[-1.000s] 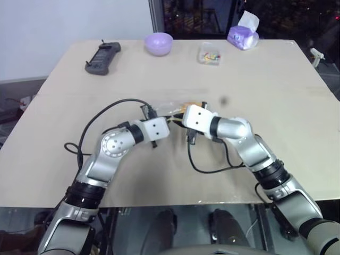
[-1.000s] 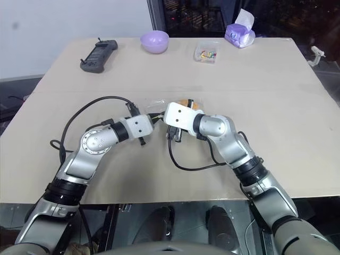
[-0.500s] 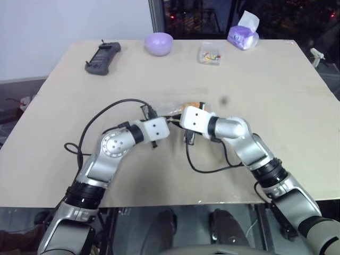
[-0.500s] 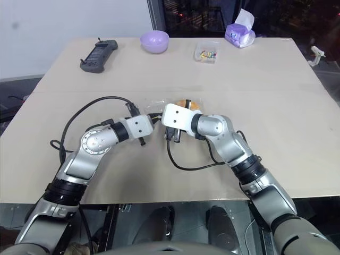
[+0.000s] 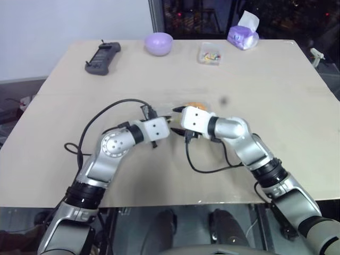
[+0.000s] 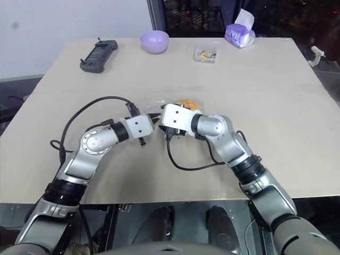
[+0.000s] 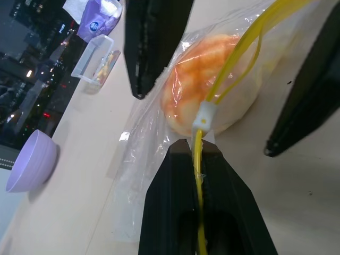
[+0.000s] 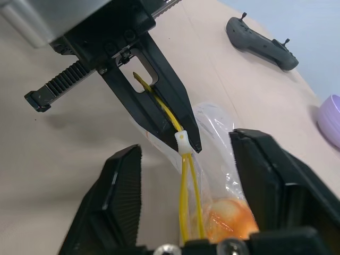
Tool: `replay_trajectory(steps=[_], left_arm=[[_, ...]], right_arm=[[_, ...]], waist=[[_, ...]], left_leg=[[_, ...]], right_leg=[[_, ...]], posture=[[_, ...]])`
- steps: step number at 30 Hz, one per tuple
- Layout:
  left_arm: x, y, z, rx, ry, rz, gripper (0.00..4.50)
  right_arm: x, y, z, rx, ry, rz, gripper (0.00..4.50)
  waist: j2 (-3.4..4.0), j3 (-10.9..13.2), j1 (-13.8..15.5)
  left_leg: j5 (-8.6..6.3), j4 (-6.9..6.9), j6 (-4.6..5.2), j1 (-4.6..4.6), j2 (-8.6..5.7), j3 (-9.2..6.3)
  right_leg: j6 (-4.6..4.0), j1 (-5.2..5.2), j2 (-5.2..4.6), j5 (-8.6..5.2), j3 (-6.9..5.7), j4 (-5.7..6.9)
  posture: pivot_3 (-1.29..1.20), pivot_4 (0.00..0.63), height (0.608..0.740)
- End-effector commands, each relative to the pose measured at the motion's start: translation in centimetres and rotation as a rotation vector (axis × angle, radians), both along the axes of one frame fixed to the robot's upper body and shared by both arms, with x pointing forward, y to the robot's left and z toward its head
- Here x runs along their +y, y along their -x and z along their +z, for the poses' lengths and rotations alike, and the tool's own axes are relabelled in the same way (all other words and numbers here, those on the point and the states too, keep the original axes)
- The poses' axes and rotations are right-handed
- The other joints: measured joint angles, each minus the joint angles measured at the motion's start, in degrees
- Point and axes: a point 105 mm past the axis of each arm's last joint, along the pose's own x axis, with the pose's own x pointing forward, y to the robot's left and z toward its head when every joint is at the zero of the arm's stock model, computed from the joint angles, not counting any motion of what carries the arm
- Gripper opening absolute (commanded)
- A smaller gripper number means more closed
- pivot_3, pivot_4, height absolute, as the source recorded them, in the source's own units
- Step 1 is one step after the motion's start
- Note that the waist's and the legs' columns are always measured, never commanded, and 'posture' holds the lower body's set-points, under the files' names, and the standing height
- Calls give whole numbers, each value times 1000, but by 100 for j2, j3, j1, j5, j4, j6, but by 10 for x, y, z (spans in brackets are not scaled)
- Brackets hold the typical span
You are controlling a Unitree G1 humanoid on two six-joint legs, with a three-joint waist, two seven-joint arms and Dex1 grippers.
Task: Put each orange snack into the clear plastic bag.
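Beige table (image 5: 276, 95) fills the head views; at its far edge, about twelve o'clock, stand a purple bowl (image 5: 159, 43) and a small clear box (image 5: 209, 54), with a remote (image 5: 102, 58) at eleven o'clock. Both arms bend inward and meet at the centre over the clear plastic bag (image 6: 159, 103), which lies on the table with the orange snack (image 6: 186, 103) inside.

From the left wrist, the left gripper (image 7: 192, 154) is clenched on the bag's yellow seal strip (image 7: 234, 69).

From the right wrist, the right gripper (image 8: 186, 159) stands released, one finger on each side of the strip. I think the snack could slide out if the left pulls while the mouth is unsealed.
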Motion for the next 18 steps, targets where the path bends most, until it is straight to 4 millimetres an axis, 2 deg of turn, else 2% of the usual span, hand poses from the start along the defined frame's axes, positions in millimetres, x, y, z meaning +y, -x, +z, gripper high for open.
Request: replay_trajectory(steps=[1, 2, 3, 5, 7, 13, 16, 18], left_arm=[[-4, 4, 15, -63, 7, -22, 0], [-4, 4, 15, -63, 7, -22, 0], [-4, 4, 15, -63, 7, -22, 0], [-4, 4, 15, -62, 8, -21, 0], [-4, 4, 15, -61, 8, -20, 0], [-4, 4, 15, -61, 9, -17, 0], [-4, 5, 15, -60, 10, -16, 0], [-4, 5, 15, -61, 10, -15, 0]], right_arm=[[7, 4, 15, -48, -35, 30, 2879], [7, 4, 15, -47, -37, 31, 2879], [8, 5, 15, -47, -38, 31, 2377], [8, 4, 14, -48, -38, 31, 1849], [9, 4, 13, -53, -33, 31, 970], [8, 3, 11, -60, -28, 28, 970], [7, 2, 11, -62, -26, 26, 83], [7, 1, 10, -63, -25, 23, 35]], waist=[[0, 0, 0], [0, 0, 0], [0, 0, 0], [0, 0, -1], [0, 0, 0], [0, 0, -1], [0, 0, -1], [0, 0, 0]], left_leg=[[0, 0, 0, 0, 0, 0], [0, 0, 0, 0, 0, 0], [0, 0, 0, 0, 0, 0], [0, 0, 0, 0, 0, 0], [0, 0, 0, 0, 0, 0], [0, 0, 0, 0, 0, 0], [0, 0, 0, 0, 0, 0], [0, 0, 0, 0, 0, 0]], right_leg=[[0, 0, 0, 0, 0, 0], [0, 0, 0, 0, 0, 0], [0, 0, 0, 0, 0, 0], [0, 0, 0, 0, 0, 0], [0, 0, 0, 0, 0, 0], [0, 0, 0, 0, 0, 0], [0, 0, 0, 0, 0, 0], [0, 0, 0, 0, 0, 0]], posture=[[0, 150, 718], [0, 150, 718], [0, 150, 718], [0, 150, 718], [0, 150, 718], [0, 150, 718], [0, 150, 718], [0, 150, 718]])
